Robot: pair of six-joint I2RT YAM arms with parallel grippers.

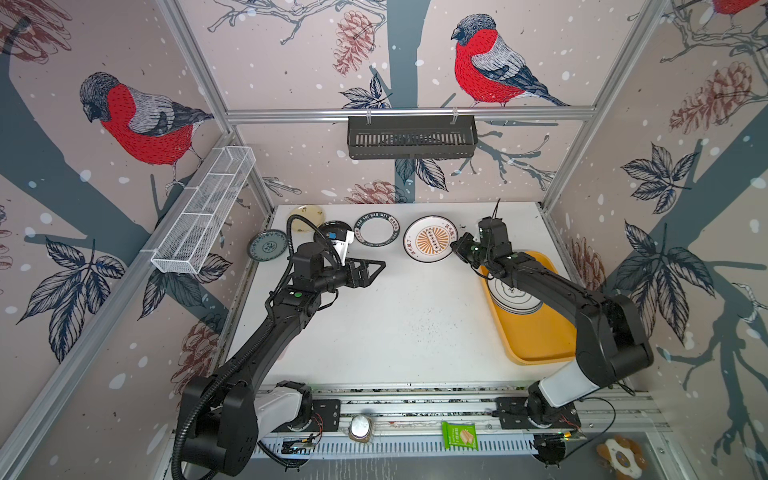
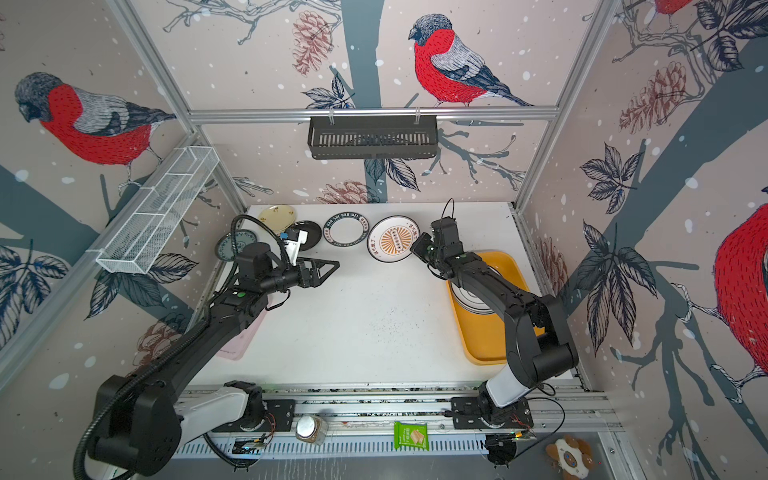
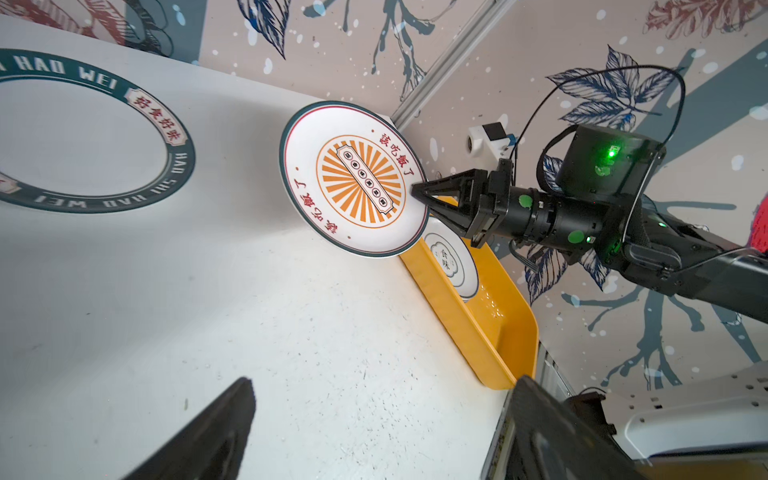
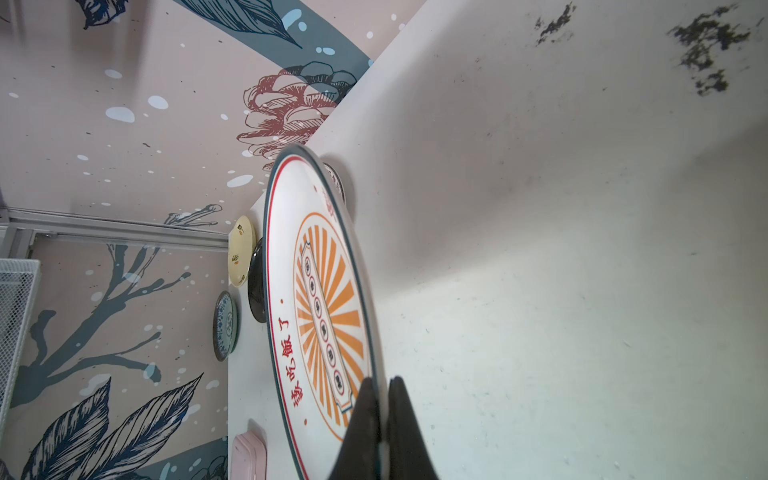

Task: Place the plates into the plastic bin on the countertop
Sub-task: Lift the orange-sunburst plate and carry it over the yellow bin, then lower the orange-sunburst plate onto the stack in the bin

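On the left arm, the jaws stand wide apart above the white speckled bench. A tilted round white plate with an orange sunburst is clamped at its rim by the jaws of the right arm, just beside the shallow mustard-yellow plastic bin.

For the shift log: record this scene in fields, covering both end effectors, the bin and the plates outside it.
Right end effector: shut on the rim of the sunburst plate
Left end effector: open, empty, above the countertop
Plastic bin: holds stacked plates, black-emblem plate on top
Outside the bin, near the far edge: green-lettered plate, black plate, cream-yellow plate, blue-grey plate
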